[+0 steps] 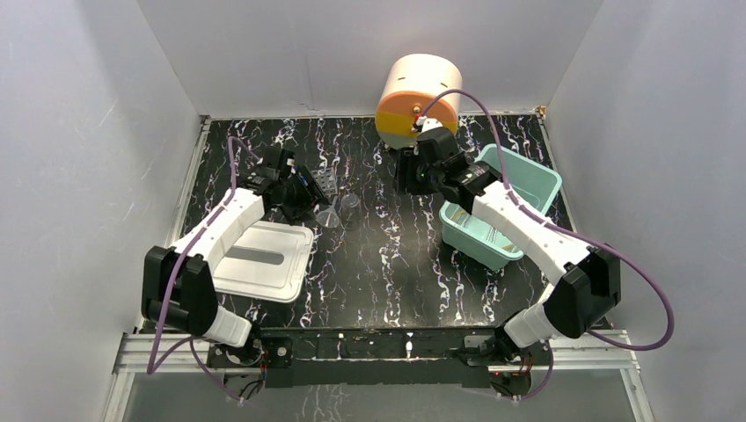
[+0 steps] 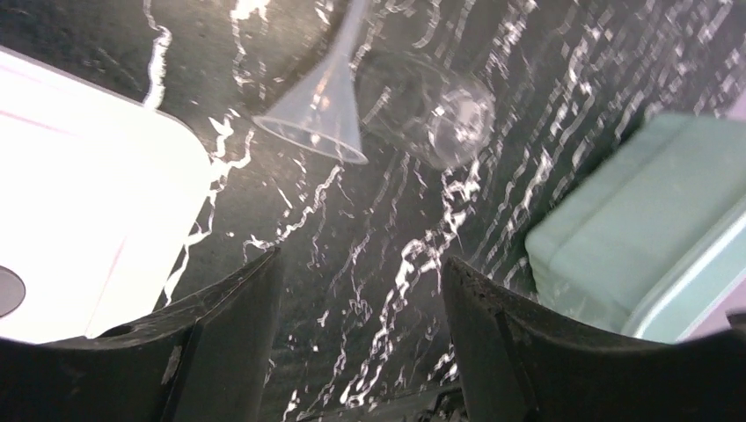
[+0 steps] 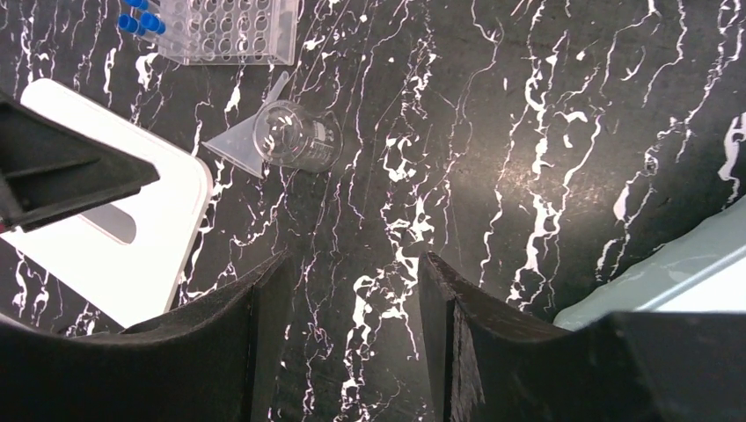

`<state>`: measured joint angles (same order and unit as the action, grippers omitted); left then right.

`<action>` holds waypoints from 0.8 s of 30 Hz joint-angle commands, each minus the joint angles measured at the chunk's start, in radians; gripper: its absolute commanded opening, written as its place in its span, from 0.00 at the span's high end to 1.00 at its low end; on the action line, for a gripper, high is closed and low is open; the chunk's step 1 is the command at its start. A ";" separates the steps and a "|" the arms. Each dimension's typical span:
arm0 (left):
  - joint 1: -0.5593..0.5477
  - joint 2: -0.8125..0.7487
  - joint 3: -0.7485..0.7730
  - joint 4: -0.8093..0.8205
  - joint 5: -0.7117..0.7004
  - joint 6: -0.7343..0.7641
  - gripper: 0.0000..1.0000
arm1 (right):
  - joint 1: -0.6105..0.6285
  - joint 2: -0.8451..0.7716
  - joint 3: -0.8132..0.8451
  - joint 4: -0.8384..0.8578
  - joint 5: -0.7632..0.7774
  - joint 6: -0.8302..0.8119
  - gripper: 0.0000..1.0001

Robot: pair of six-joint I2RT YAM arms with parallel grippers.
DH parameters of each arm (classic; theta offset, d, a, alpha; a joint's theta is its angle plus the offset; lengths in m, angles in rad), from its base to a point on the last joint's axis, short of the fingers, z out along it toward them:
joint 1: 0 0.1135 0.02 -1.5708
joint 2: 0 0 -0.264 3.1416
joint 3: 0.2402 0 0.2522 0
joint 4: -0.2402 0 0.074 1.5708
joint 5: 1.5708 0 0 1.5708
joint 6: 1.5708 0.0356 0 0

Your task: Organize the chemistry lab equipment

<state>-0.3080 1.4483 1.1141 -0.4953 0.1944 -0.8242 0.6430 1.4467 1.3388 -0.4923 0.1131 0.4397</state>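
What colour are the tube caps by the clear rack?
Blue; the tube caps show best in the right wrist view, beside the clear rack.

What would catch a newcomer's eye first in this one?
The cream-and-orange round drawer unit at the back centre stands out against the black marbled table. Next come the teal bin on the right and the white tray on the left, with a clear funnel between them.

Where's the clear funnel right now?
Top view, left of centre on the table: the clear funnel lies beside a small clear beaker, just below the tube rack and off the white lid's far right corner.
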 commanded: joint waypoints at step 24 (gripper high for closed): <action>-0.127 0.254 0.053 0.061 -0.434 -0.243 0.68 | 0.040 -0.022 -0.046 0.061 0.059 -0.007 0.38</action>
<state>-0.4278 1.6939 1.1549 -0.4412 -0.2119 -1.0676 0.6792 1.4651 1.2945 -0.4683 0.1558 0.4519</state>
